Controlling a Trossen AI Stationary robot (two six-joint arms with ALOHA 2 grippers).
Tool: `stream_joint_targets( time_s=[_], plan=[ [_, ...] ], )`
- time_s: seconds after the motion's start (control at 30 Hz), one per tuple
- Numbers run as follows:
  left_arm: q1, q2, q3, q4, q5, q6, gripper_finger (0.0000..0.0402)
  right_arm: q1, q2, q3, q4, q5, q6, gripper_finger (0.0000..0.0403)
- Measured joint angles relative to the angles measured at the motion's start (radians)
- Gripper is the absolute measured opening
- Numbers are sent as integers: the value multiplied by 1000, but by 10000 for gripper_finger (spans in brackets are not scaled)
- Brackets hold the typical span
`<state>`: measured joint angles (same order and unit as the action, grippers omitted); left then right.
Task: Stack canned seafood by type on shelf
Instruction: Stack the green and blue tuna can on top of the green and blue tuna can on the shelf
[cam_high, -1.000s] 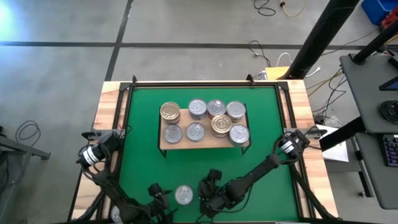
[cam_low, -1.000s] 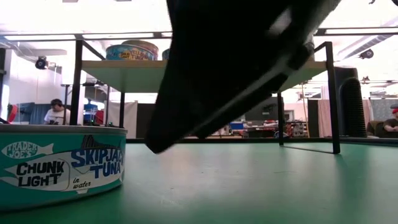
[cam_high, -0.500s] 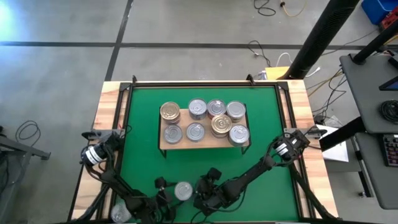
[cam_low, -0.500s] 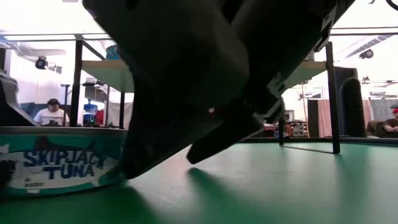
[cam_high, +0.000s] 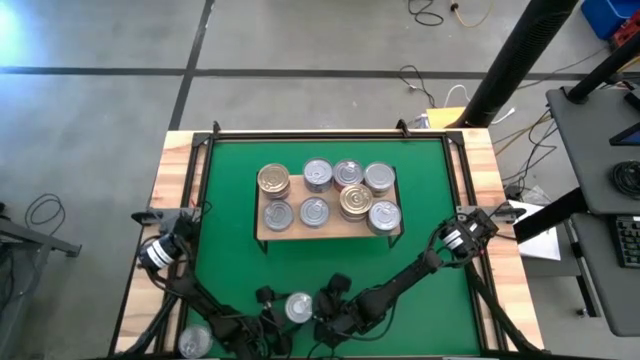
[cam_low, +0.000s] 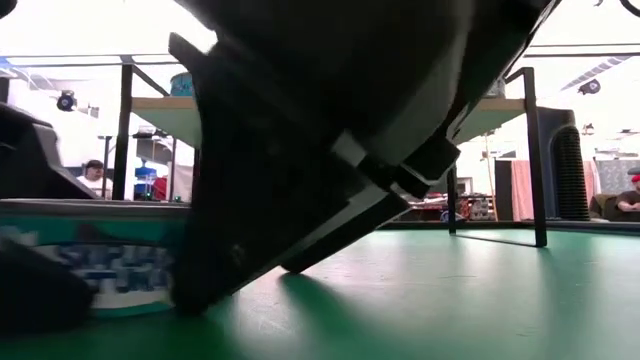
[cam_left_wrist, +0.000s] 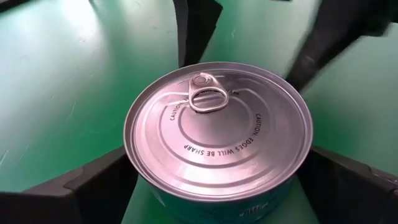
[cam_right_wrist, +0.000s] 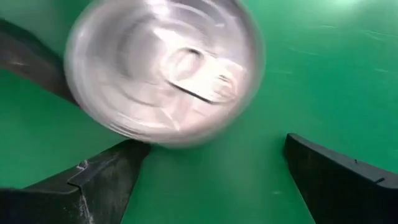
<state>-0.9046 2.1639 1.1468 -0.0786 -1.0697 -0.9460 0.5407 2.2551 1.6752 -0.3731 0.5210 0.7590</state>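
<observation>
- My high camera looks straight down over the whole green mat
- My low camera faces level across it, close behind an arm
- Both wrist cameras share one silver ring-pull tin, very near

You can read one text clearly: "CAUTION EDGES WILL BE SHARP", embossed in a ring on the silver lid of the tin in the left wrist view. In the low view you see that tin's teal label, but its white lettering is too blurred to read.
</observation>
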Motion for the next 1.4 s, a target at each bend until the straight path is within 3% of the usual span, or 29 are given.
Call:
stream_joint_targets(
  time_s=[0.47,0.8,1.17,1.4],
  plan=[
    [39,8,50,20,49,0,390,5,0,16,64,-117,-222,380],
    [19,3,186,-275,96,-41,373,11,-6,72,-17,-210,-365,380],
    [-43,-3,212,-377,111,-252,371,18,-24,74,-37,-215,-377,380],
    [-64,-5,332,-644,119,-315,371,19,-71,74,-62,-207,-408,380]
  ],
)
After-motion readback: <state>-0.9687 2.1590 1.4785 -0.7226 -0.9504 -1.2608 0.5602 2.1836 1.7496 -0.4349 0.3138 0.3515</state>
